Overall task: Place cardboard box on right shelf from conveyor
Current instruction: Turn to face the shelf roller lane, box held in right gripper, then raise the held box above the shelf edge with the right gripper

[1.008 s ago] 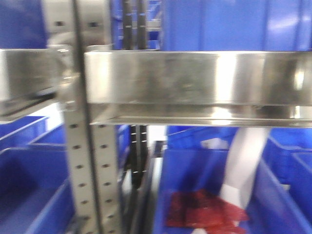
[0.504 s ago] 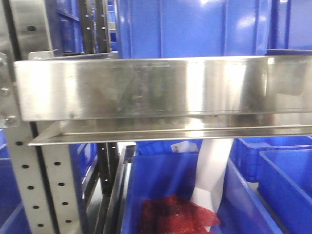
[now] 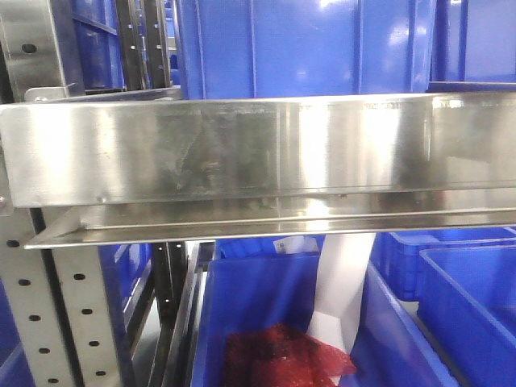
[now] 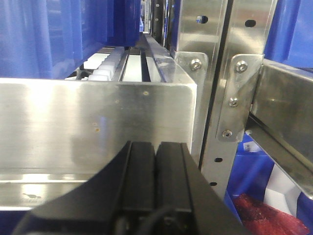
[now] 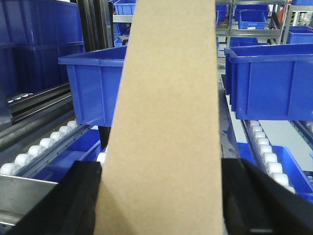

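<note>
The right shelf (image 3: 266, 149) fills the front view as a wide brushed-steel lip, seen close up. The cardboard box (image 5: 168, 98), plain tan, rises up the middle of the right wrist view. My right gripper (image 5: 161, 164) is shut on the box, which hides the fingers. Behind the box lie white roller tracks (image 5: 39, 147) and blue bins. My left gripper (image 4: 155, 147) is shut with nothing in it, its fingers pressed together just in front of a steel shelf lip (image 4: 98, 117). The conveyor is out of view.
Perforated grey uprights (image 4: 220, 73) stand right of the left gripper, and another (image 3: 48, 322) at the front view's left edge. Blue bins (image 3: 306, 44) sit on the shelf. Below it a blue bin (image 3: 258, 298) holds red material (image 3: 282, 355) and a white strip (image 3: 343, 282).
In the front view the steel shelf lip has slid to the left and grown larger. The upright has moved from left of centre to the left edge. The blur has gone.
</note>
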`<state>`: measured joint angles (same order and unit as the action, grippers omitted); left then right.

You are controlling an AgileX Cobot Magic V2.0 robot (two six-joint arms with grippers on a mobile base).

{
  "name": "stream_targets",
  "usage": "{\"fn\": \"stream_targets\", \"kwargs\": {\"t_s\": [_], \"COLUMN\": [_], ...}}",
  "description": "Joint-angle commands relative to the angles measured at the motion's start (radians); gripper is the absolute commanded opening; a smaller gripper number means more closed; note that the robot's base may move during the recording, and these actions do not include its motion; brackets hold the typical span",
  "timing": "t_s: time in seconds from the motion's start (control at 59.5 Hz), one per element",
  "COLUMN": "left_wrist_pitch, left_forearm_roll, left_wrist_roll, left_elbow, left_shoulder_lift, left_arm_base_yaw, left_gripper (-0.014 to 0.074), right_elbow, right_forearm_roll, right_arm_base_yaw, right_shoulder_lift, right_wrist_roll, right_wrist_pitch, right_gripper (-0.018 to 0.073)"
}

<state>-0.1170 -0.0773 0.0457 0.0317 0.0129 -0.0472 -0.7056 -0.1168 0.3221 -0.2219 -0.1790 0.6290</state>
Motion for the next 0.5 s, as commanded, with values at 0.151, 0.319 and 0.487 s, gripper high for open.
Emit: {"fn": "stream_targets", "kwargs": {"t_s": [0.151, 0.319, 0.487], "left_wrist_pitch": [0.087, 0.087, 0.087], "left_forearm_roll": [-0.006, -0.006, -0.006], "left_wrist_roll": [0.0, 0.0, 0.0], "left_elbow": [0.009, 0.009, 0.009], "left_shoulder_lift": [0.014, 0.014, 0.014], "left_arm_base_yaw": [-0.002, -0.002, -0.002], "left_gripper": [-0.0116, -0.0116, -0.0116], "right_elbow": [-0.026, -0.026, -0.026], "right_forearm_roll": [-0.006, -0.006, -0.006], "right_arm_base_yaw": [-0.003, -0.003, -0.003], "right_shoulder_lift": [-0.015, -0.015, -0.015], "right_wrist_roll": [0.009, 0.009, 0.009], "right_wrist_pitch": [-0.103, -0.104, -0.104], "right_gripper": [0.0144, 0.0144, 0.0144]}}
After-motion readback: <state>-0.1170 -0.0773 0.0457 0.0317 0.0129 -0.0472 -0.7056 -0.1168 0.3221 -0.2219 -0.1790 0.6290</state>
